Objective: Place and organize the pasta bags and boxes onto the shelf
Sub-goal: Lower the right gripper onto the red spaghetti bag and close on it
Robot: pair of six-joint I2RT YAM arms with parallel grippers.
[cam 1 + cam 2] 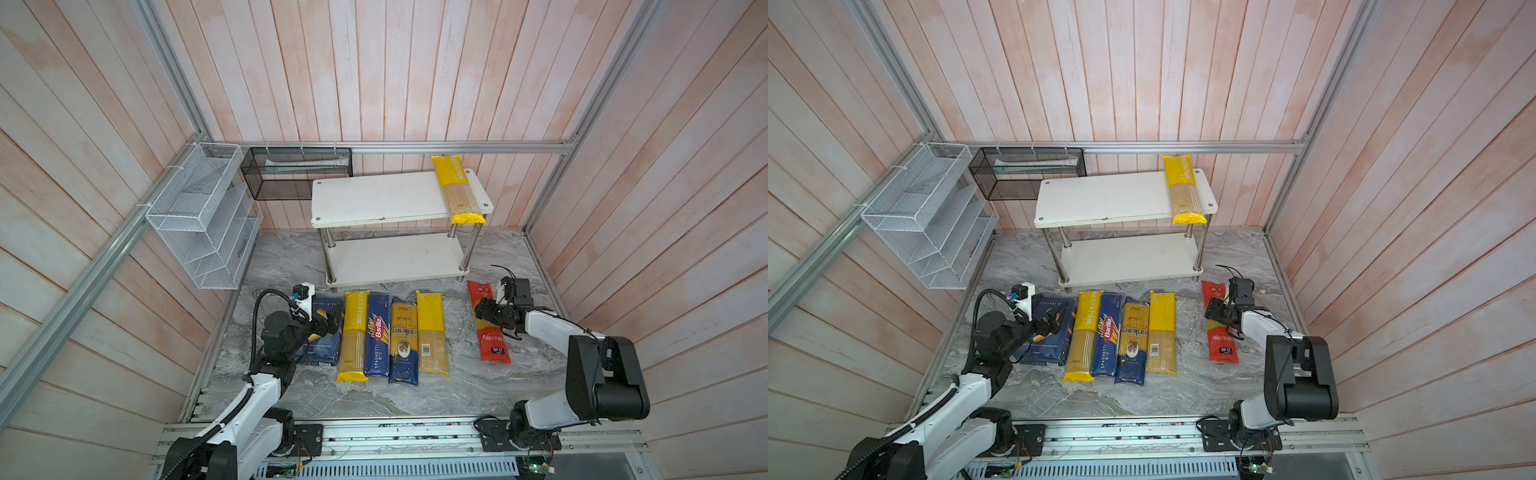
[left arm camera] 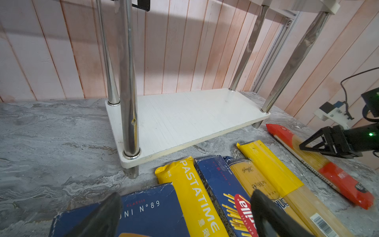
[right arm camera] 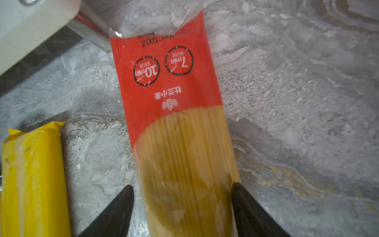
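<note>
Left wrist view: my left pincer (image 2: 185, 195) hangs spread and empty over the wide blue box (image 2: 151, 209) and the PASTATIME bag (image 2: 196, 195) touching it. If it came down here, it could catch both at once.

In both top views, a row runs rightward on the marble tabletop (image 1: 415, 395): that box, that bag, the narrow Barilla box (image 1: 377, 332), the clear blue-ended bag (image 1: 403, 345) and the barcoded yellow bag (image 1: 431, 332), packed side by side.

Well apart to the right lies the red bag (image 3: 168, 82), flat on the marble. My right pincer (image 3: 182, 185) is open, with one finger on each long side and nothing squeezed yet.

I see these risks:

- The film looks slick, so a light pinch may let the bag slide out.
- A hard pinch may snap the strands.
- The bag's far end sits near a chrome post of the shelf (image 1: 382, 195), so a careless lift could snag there.
- Another yellow bag (image 1: 457, 191) on the top board's right end overhangs the front edge, and a nudge could tip it off.
</note>
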